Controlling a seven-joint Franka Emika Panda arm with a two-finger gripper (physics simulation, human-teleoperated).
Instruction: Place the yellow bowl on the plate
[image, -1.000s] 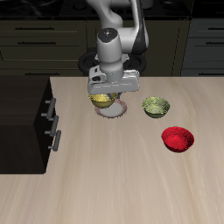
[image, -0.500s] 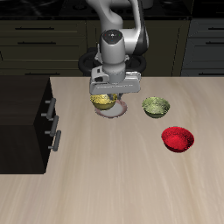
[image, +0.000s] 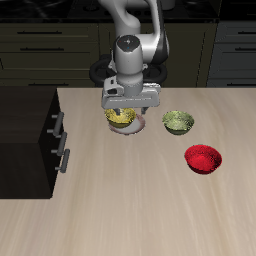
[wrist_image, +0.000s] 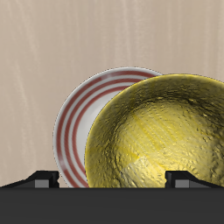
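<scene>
Wrist view shows the yellow bowl (wrist_image: 162, 131) very close to the camera, covering one side of the plate (wrist_image: 74, 118); the plate's ringed rim stays visible beside it. Only two dark finger ends (wrist_image: 42, 178) appear at the frame edge, so how wide the gripper (image: 129, 112) stands I cannot tell, nor whether it grips the bowl. Exterior view shows the gripper directly over the yellow bowl (image: 122, 119) and the plate (image: 134, 128) on the worktop (image: 140, 200). Beside the plate stands an olive-green bowl (image: 178, 122), and nearer the front edge a red bowl (image: 203, 158).
</scene>
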